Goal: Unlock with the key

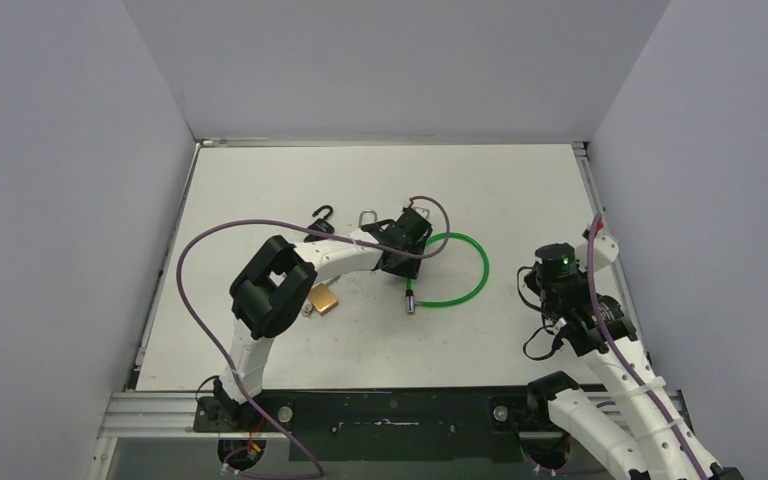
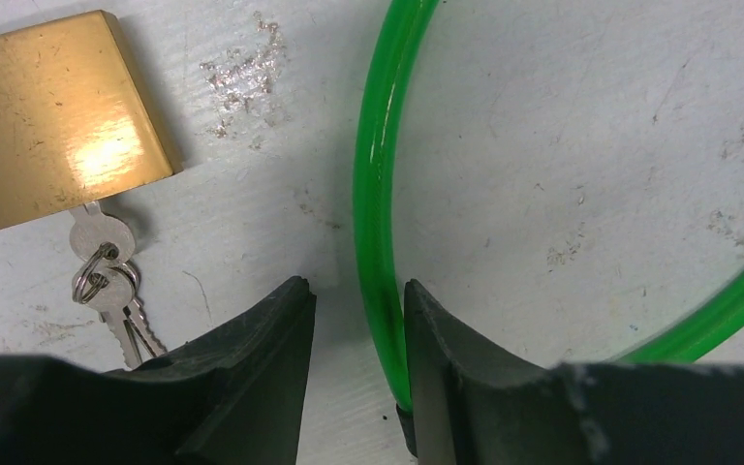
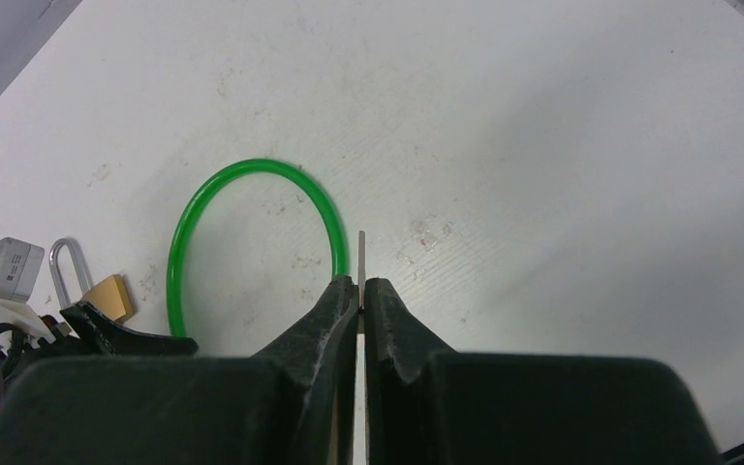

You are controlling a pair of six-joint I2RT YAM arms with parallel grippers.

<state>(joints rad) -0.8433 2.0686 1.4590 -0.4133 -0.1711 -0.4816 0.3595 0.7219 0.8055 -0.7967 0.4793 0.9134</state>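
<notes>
While the right gripper [image 3: 360,286] pinches a thin key [image 3: 360,254] between fingers shut nearly flat together, blade pointing forward and off the table [image 3: 562,145], the left gripper [image 2: 356,291] stands partly open astride the green cable lock [image 2: 373,174]. The cable runs through the gap, close to one finger, with no clamping visible.

The step in hand appears to be bringing key to keyhole. To do it well, the left fingers should probably close on the cable near the lock barrel [image 1: 410,300] and turn its mouth toward the right arm. The blade should line up with the barrel's axis before any push, since an edge-on pinch may let the key twist.

Only the overhead view shows the barrel, lying on the table just below the left gripper and well apart from the right one. Only the right wrist view shows the key. The left wrist view adds a brass padlock [image 2: 58,116] with a key bunch [image 2: 107,271] in it, near the cable.
</notes>
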